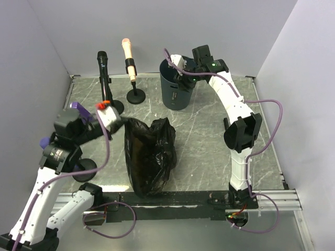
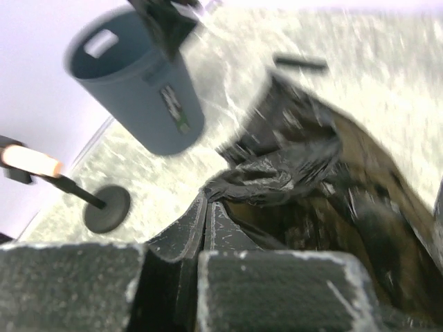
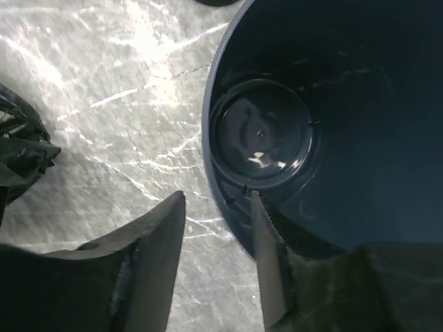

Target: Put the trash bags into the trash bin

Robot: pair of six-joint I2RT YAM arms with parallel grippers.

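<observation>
Trash bag [image 1: 150, 157], on the near side of trash bin [image 1: 177, 86], looks light, soft and slippery; hold its bunched mouth, where left gripper [image 2: 192, 266] is clamped; right gripper [image 3: 216, 207] has its jaws apart astride the bin rim.

This looks like a robot lab. Plain pale walls [image 1: 42, 42] box in a marble-look table [image 1: 204, 141]. Two white robot arms [image 1: 238, 167] with purple cables [image 1: 277, 112] sit on a metal rail [image 1: 272, 201] along the bottom. Two microphones [image 1: 102, 60] stand at the upper left.

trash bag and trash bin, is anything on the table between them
Nothing; only bare tabletop separates the trash bag from the trash bin, shown in the top external view.
</observation>
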